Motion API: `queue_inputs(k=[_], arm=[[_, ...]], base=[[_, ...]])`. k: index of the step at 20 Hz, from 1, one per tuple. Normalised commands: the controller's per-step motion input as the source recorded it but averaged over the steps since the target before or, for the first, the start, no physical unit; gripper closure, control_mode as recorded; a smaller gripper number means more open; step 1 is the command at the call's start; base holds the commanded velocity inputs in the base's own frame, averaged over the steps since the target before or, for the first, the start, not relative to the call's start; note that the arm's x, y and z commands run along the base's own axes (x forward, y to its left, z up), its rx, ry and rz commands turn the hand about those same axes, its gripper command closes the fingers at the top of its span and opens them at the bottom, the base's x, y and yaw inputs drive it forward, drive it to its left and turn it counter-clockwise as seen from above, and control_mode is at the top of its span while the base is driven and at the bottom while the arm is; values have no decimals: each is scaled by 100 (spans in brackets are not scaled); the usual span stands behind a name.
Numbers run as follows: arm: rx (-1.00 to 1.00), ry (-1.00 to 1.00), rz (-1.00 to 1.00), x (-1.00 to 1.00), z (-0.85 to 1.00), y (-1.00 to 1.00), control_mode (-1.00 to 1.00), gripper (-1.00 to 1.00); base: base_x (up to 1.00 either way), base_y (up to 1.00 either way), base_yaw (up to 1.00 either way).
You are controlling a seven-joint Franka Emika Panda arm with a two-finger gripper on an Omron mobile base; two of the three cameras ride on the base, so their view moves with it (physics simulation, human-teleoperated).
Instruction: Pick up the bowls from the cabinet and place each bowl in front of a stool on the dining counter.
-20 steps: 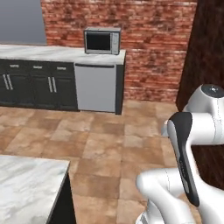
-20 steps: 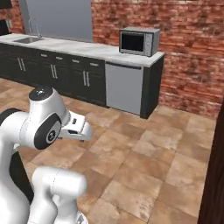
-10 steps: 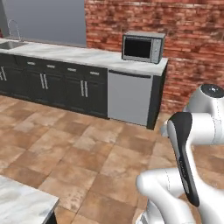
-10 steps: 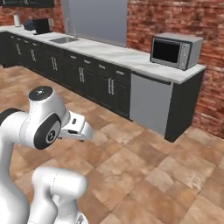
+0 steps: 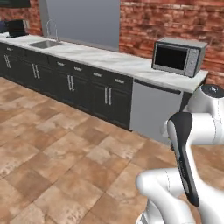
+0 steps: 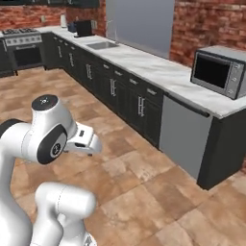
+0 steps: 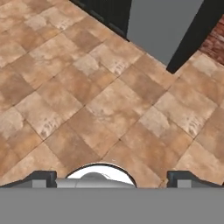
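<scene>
My gripper [image 7: 111, 178] points down at the brown tiled floor [image 7: 87, 100]. Its dark fingertips [image 7: 43, 177] stand far apart, open, with nothing between them. In the right base view the arm is folded close to the base, with the white hand [image 6: 82, 140] held over the floor. The bowls, the cabinet, the stool and the dining counter are out of view.
A marble worktop [image 5: 109, 59] over black base cabinets [image 5: 70, 85] runs along the brick wall. It carries a microwave [image 5: 177, 56] and a sink [image 5: 43, 43]. A grey dishwasher front [image 6: 185, 139] sits under the microwave. A stove [image 6: 24, 48] stands at the far left. Open floor lies ahead.
The whole picture has shifted, so the base has moved. The marble slab corner at lower left has left the view, and the worktop with sink has come in. The arm's pose is unchanged.
</scene>
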Motion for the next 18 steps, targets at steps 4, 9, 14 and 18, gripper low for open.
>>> queue_inputs(k=[4,9,14,18], arm=[[0,0,0,0,0,0,100,-100],[0,0,0,0,0,0,100,-100],[0,0,0,0,0,0,100,-100],[0,0,0,0,0,0,100,-100]], base=[[94,-35,69],[90,-36,66],[91,-14,37],[100,15,22]])
